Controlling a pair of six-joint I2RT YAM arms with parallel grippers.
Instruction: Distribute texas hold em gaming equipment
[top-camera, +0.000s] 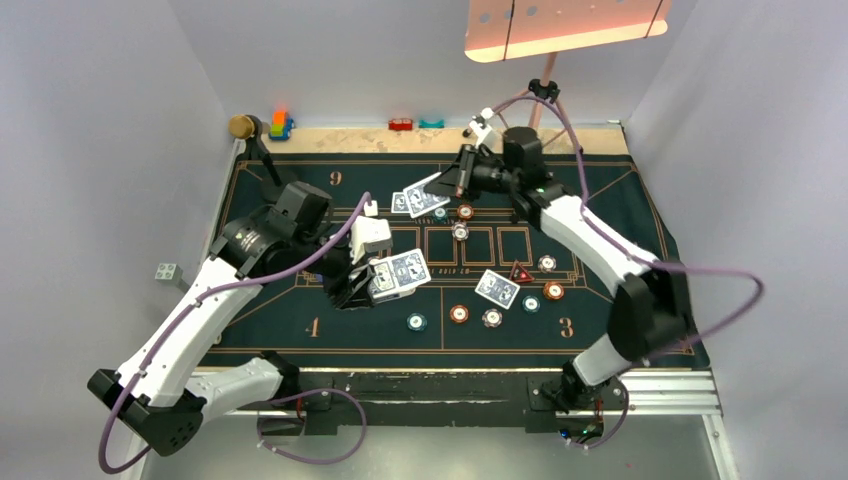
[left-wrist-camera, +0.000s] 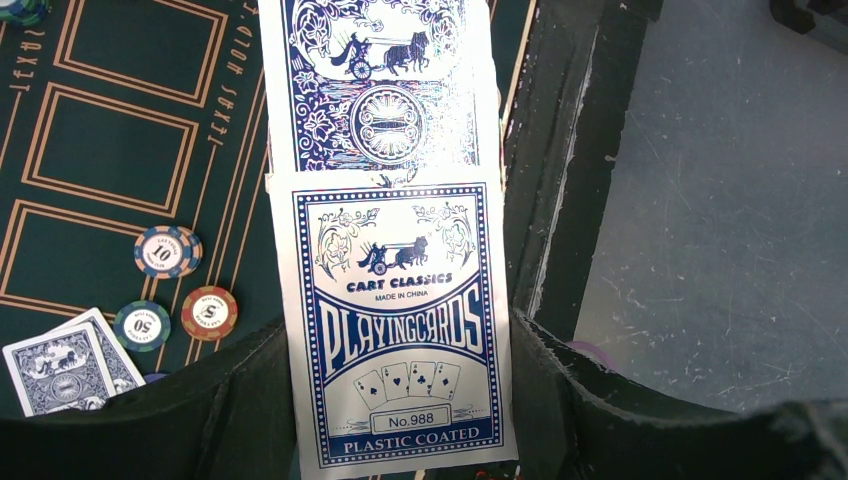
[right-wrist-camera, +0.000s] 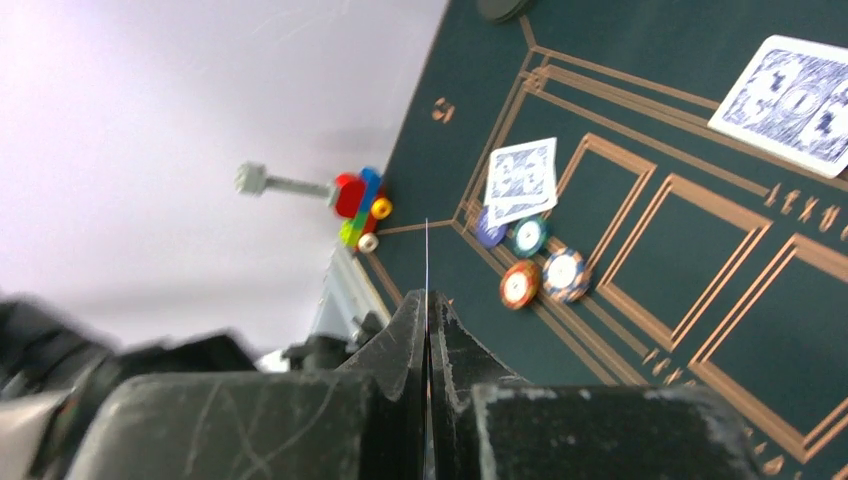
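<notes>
- Right claw (right-wrist-camera: 428, 302) is pinched tight on a single card (right-wrist-camera: 427, 255), which shows edge-on as a thin white line between the fingers.
- It hangs over the far middle of the green mat (top-camera: 300, 205), just beside a far card that lies face down on the felt.
- Near that card sit the far chips (top-camera: 460, 232): one teal, one orange and one white.
- Left claw (left-wrist-camera: 395, 330) is clamped on a blue-and-white card pack (left-wrist-camera: 400, 290), with a finger against each long side and the printed front towards the wrist camera.
- A blue-patterned back shows past the pack's far end; I cannot tell whether it is a loose card or a flap.
- The left claw holds the pack over the mat, a little left of the middle.
- Right of the middle lies a single card, face down, with a small red triangle marker (top-camera: 519, 272) just beside it.
- The right chips (top-camera: 553, 290), white, orange and teal, sit close by on the right of that marker.
- The near chips (top-camera: 459, 313), teal, orange and white, form a row towards the near edge of the mat.
- Coloured toy blocks (top-camera: 280, 125) stand on the bare strip beyond the mat's far edge.
</notes>
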